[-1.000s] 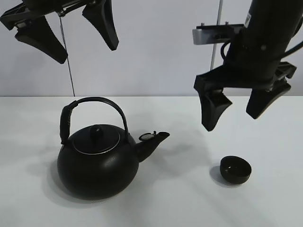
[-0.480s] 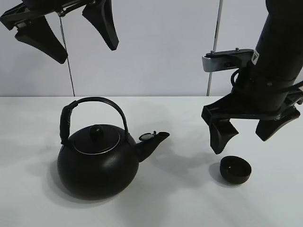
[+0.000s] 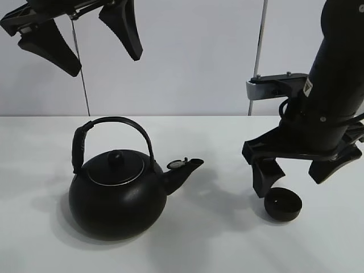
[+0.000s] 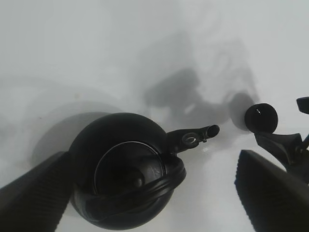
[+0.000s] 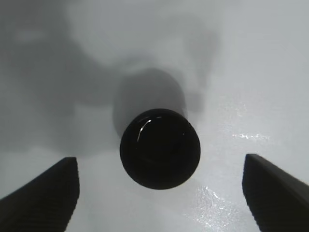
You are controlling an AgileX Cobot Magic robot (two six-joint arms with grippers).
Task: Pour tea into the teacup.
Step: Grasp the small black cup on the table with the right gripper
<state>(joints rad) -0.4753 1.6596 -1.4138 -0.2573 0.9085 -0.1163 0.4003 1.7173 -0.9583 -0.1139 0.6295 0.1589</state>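
Bracketing the teacup [image 3: 282, 205], the right end effector [image 3: 291, 185] is held apart, nothing gripped; cup-grasp step judged in hand. Next: to be lowered & closed round it.

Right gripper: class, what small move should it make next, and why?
Probably lower the right gripper straight down around the teacup, ready to close. Its jaws stand wide open, and the teacup sits centred between them on the table, untouched by either finger.

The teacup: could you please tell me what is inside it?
The teacup shows only a glossy black inside with a small highlight. No tea is visible, though a thin clear layer against the black could not be told.
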